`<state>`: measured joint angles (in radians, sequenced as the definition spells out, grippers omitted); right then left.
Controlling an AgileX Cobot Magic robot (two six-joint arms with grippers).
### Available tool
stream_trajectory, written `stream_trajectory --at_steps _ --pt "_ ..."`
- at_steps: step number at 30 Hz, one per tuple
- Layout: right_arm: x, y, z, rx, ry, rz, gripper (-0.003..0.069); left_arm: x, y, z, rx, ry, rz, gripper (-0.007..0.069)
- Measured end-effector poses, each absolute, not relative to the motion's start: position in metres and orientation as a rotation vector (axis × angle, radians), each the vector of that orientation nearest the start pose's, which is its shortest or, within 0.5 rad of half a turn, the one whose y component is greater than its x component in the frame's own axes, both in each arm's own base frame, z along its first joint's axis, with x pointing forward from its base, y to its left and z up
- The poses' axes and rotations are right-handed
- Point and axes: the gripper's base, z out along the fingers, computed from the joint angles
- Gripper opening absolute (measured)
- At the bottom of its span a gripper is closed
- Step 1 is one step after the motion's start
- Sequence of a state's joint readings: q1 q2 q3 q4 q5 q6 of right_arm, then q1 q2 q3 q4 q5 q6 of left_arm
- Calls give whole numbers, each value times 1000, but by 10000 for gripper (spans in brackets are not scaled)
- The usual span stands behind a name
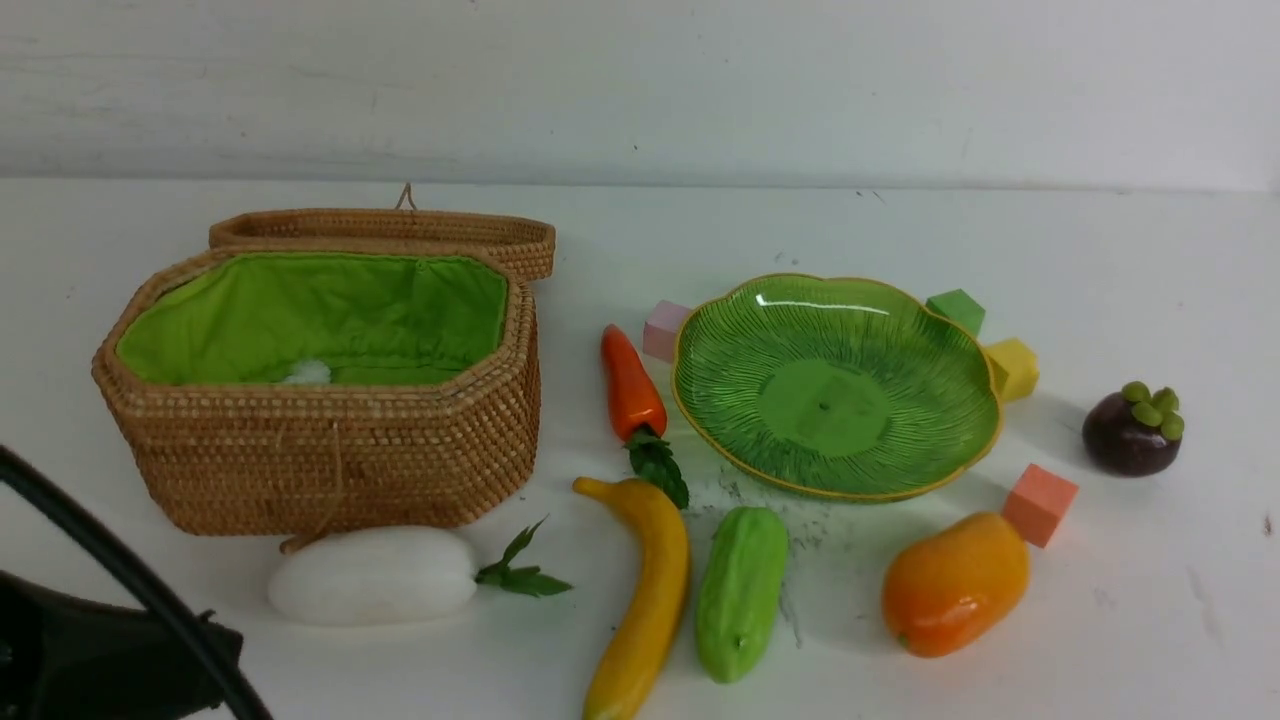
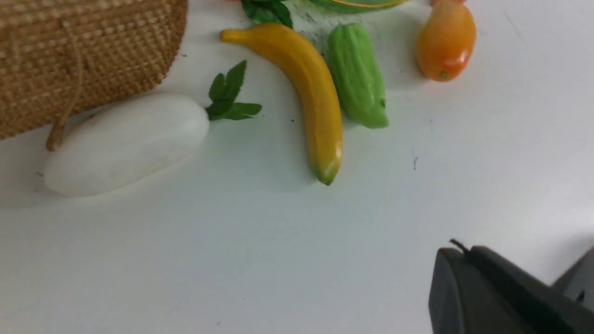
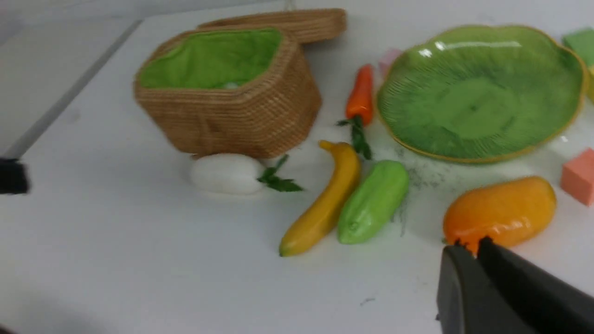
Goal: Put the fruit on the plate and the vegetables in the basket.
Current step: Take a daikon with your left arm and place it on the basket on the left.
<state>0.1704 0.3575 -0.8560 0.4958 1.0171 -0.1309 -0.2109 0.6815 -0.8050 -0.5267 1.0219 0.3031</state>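
While left pincer (image 2: pixel 454 249) and right pincer (image 3: pixel 471 243) are each pressed shut, glossy orange-yellow mango (image 1: pixel 955 583), long yellow banana (image 1: pixel 650 590)

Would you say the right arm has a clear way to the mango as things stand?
Probably yes: nothing lies over the mango, and the right gripper points its way. Its jaws look shut, though, and a salmon cube sits beside the mango.

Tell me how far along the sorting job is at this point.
Done: nothing yet. The plate carries no fruit; banana, mango and mangosteen lie on the table. In hand: nothing; the right claw holds nothing. Remaining: all three fruits to the plate, and radish, carrot and gourd to the basket.
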Motion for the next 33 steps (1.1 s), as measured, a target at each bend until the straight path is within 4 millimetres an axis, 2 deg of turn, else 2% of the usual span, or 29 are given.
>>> stream_trajectory --at_steps 1,2,3,8,12,13,16,20,24,28,32,33 --pt "12 41 396 -364 1914 625 51 96 -64 351 540 2265 -610 -13" --pt "12 41 397 -388 1916 630 51 96 -64 350 553 2271 -609 -13" --pt "6 41 411 -474 1893 653 52 98 -72 351 676 2292 -593 -13" --pt "-9 39 430 -651 1883 699 62 114 -89 337 944 2359 -448 -13" --pt "-12 38 431 -722 1871 693 71 144 -101 314 1047 2431 -280 -13" --pt "-12 38 431 -724 1873 690 73 146 -102 313 1047 2432 -276 -13" --pt "-13 38 430 -758 1866 669 78 169 -107 301 1091 2427 -220 -13" --pt "-12 37 430 -781 1854 646 85 190 -106 288 1167 2416 -169 -13" --pt "-12 37 430 -789 1851 622 90 212 -101 274 1157 2422 -125 -1" --pt "-10 35 429 -788 1855 592 94 233 -101 257 1213 2387 -77 98" --pt "-9 34 429 -783 1861 563 97 250 -105 240 1363 2294 4 328" --pt "-9 33 429 -783 1861 561 97 252 -106 238 1384 2280 18 363"
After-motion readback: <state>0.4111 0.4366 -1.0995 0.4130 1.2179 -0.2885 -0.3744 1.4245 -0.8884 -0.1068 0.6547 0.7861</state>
